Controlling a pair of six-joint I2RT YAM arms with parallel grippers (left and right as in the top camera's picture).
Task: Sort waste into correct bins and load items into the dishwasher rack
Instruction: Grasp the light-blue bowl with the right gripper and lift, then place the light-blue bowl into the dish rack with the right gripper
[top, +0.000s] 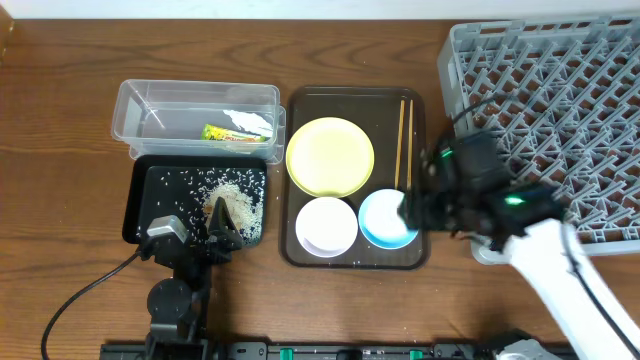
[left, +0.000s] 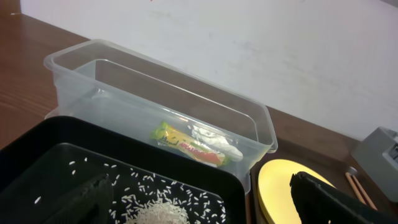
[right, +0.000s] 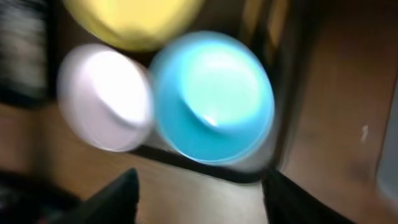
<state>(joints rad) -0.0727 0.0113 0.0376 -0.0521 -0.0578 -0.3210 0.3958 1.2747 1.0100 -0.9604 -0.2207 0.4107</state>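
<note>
The green-and-yellow wrapper (top: 235, 131) lies in the clear tub (top: 150, 95), also in the left wrist view (left: 196, 146). Rice grains (top: 238, 200) lie piled in the black tray (top: 150, 210). The yellow plate (top: 330, 157), white bowl (top: 326, 226), light-blue bowl (top: 382, 222) and chopsticks (top: 403, 140) sit on the brown serving tray (top: 385, 110). My left gripper (top: 220, 235) is open and empty over the black tray's near edge, above the rice (left: 155, 211). My right gripper (top: 408, 210) is open above the blue bowl (right: 211, 99); the right wrist view is blurred.
The grey dishwasher rack (top: 450, 60) stands at the right, its corner just behind my right arm. The tub, black tray and serving tray stand close together. A cable runs along the table's front left.
</note>
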